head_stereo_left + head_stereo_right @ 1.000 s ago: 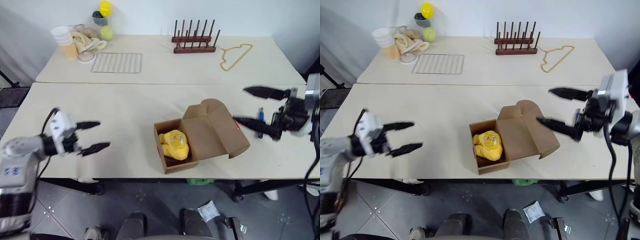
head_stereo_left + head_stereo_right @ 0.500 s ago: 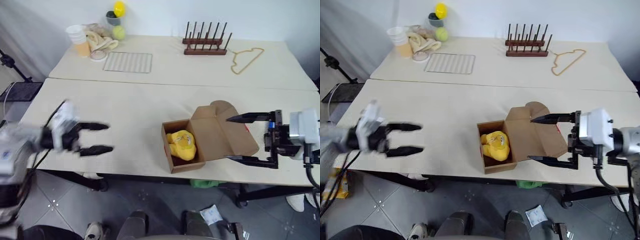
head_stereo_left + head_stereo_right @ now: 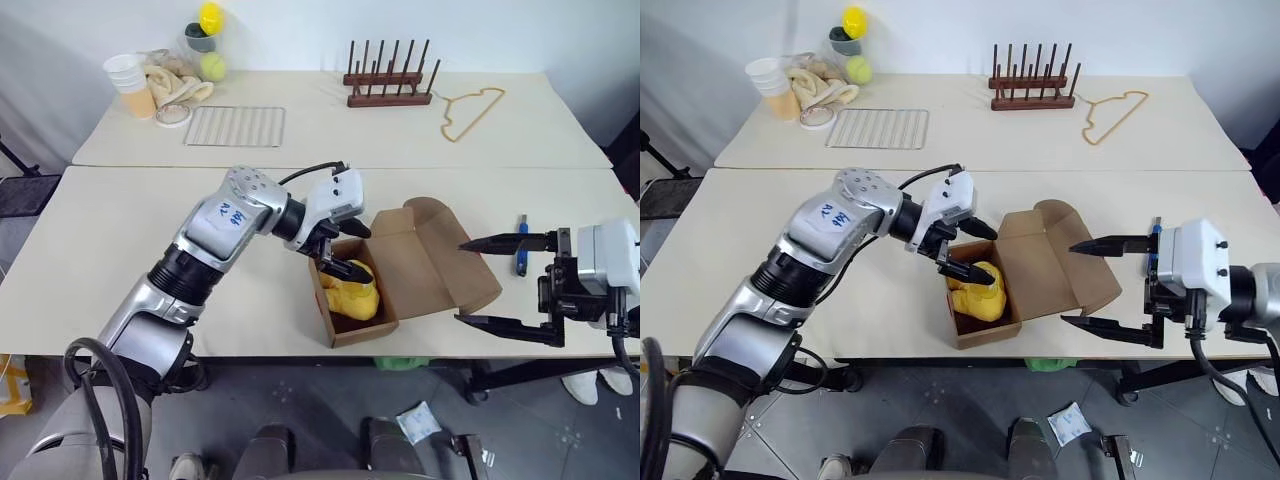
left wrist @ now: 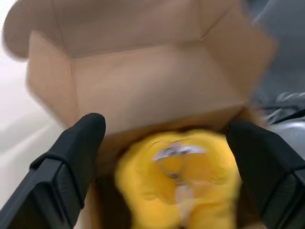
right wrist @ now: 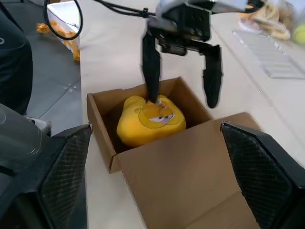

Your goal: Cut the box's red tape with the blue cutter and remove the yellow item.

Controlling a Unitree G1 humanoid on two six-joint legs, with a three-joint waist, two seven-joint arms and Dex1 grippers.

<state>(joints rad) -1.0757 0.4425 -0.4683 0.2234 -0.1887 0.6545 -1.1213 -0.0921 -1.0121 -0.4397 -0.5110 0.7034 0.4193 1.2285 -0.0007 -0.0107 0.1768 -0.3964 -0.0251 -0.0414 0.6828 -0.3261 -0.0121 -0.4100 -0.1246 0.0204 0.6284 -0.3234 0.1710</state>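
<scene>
Box (image 3: pixel 352 300) sits open at lower centre of the left eye view on the near table (image 3: pixel 120 230), its lid flap folded back to the right, with the yellow item (image 3: pixel 350 290) lying inside. Left gripper (image 3: pixel 342 247) hangs over the box with fingers spread, both fingertips above the yellow item, grasping nothing. Right gripper (image 3: pixel 490 282) is spread wide and empty at the right edge, and the blue cutter (image 3: pixel 521 256) lies on the table just behind it
</scene>
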